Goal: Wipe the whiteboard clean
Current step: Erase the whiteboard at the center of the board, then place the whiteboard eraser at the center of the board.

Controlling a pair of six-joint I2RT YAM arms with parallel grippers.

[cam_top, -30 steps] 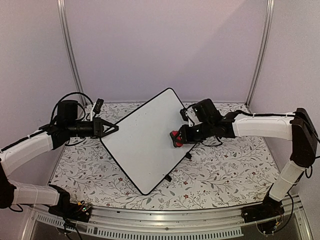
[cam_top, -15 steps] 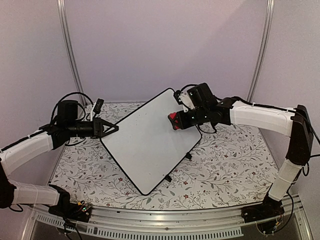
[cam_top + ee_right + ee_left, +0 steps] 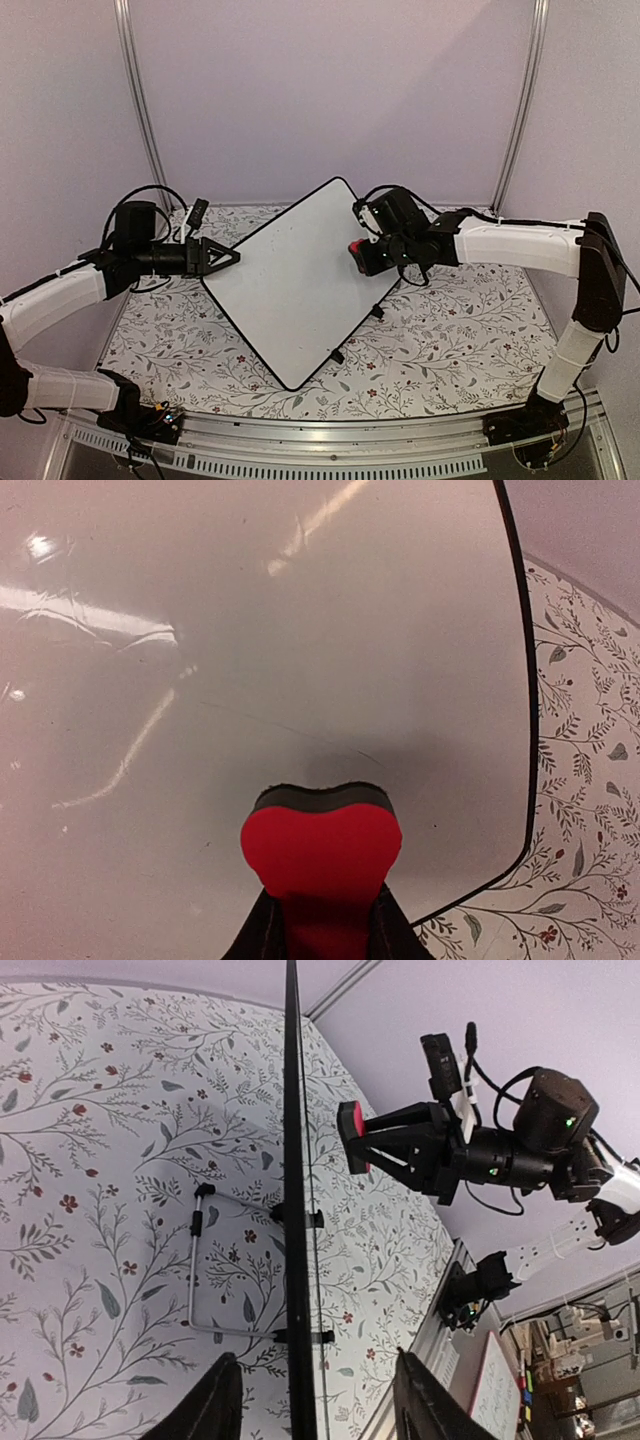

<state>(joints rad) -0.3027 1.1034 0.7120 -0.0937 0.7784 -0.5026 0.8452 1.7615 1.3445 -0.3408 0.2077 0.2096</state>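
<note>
**A:** What's the right gripper (image 3: 364, 257) got?

**B:** Its jaws are clamped on a red eraser (image 3: 356, 249), grey felt side turned toward the whiteboard (image 3: 295, 290). The eraser sits over the board's right-hand part, close to the black frame and near a rounded corner.

**A:** Is it pressing on the surface?

**B:** Hard to say. Seen edge-on from the other arm's camera, there looks to be a thin gap between the felt and the board, so I'd call it just off the face.

**A:** And the left gripper (image 3: 226, 257)?

**B:** Its jaws are apart, one finger on each side of the board's edge near the left corner. The frame runs straight up between them, and neither finger (image 3: 215, 1400) looks to be touching it.

**A:** How does the board itself stand?

**B:** It's tilted up on a wire stand (image 3: 195, 1260) at its back and turned like a diamond between the two arms. It stands on the flowered tablecloth (image 3: 450, 340). The white face is glossy, with light streaks reflected in it and a faint thin line across it.
</note>
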